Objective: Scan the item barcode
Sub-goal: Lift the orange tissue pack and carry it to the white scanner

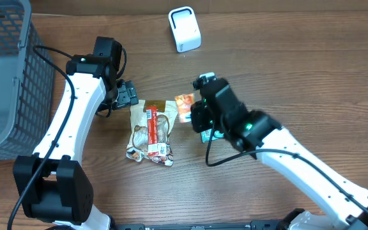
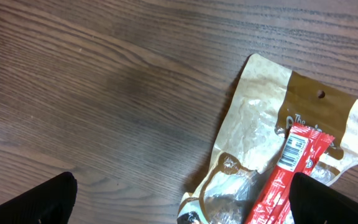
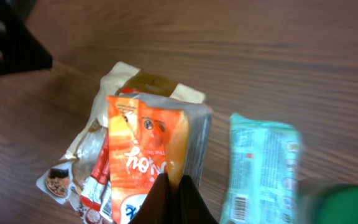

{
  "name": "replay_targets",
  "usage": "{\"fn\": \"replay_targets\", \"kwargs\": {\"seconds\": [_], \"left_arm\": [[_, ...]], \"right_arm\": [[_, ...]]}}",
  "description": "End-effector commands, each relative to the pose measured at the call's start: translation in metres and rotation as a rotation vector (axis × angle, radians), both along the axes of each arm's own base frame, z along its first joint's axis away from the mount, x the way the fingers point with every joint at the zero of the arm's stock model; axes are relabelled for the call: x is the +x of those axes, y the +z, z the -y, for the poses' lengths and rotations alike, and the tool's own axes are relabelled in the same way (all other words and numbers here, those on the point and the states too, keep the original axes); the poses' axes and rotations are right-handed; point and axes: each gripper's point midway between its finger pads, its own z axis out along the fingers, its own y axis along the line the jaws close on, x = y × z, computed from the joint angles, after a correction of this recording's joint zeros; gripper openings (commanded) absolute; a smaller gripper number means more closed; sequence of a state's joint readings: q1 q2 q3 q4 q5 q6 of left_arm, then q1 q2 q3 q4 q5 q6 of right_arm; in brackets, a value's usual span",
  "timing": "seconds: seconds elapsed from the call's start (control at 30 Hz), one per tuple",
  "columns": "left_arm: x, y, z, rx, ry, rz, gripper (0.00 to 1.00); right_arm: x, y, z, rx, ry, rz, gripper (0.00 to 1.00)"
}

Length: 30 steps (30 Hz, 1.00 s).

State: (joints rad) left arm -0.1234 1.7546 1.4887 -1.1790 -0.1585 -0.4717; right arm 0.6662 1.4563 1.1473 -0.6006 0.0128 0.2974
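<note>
An orange snack packet (image 3: 145, 149) is pinched at its edge by my right gripper (image 3: 173, 182), which is shut on it and holds it above the other items. From overhead the packet (image 1: 184, 105) sticks out left of the right gripper (image 1: 197, 114). I see no barcode on its orange face. The white scanner (image 1: 184, 29) stands at the back of the table. My left gripper (image 1: 128, 94) is open beside the top of a beige bag (image 1: 151, 131). Its fingers (image 2: 48, 199) stand wide apart over the wood and the bag (image 2: 260, 112), holding nothing.
A red stick pack (image 2: 291, 168) with a barcode lies on the beige bag. A teal packet (image 3: 260, 168) lies on the table under my right arm, its barcode facing up. A grey mesh basket (image 1: 18, 76) fills the far left.
</note>
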Motion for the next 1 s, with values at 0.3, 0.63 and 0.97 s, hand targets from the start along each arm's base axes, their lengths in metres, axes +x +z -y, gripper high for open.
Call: {"fn": "replay_targets", "kwargs": {"seconds": [0.3,0.63,0.97], "left_arm": [[0.006,0.006,-0.003,0.01,0.005,0.022,1.0],[0.006,0.006,-0.003,0.01,0.005,0.022,1.0],[0.006,0.006,-0.003,0.01,0.005,0.022,1.0]], "right_arm": [[0.061,0.154,0.076,-0.188,-0.033,0.288,0.03],[0.137,0.139,0.068,-0.449,0.027,0.501,0.03],[0.233,0.092,0.036,-0.664,0.085,0.729,0.04]]}}
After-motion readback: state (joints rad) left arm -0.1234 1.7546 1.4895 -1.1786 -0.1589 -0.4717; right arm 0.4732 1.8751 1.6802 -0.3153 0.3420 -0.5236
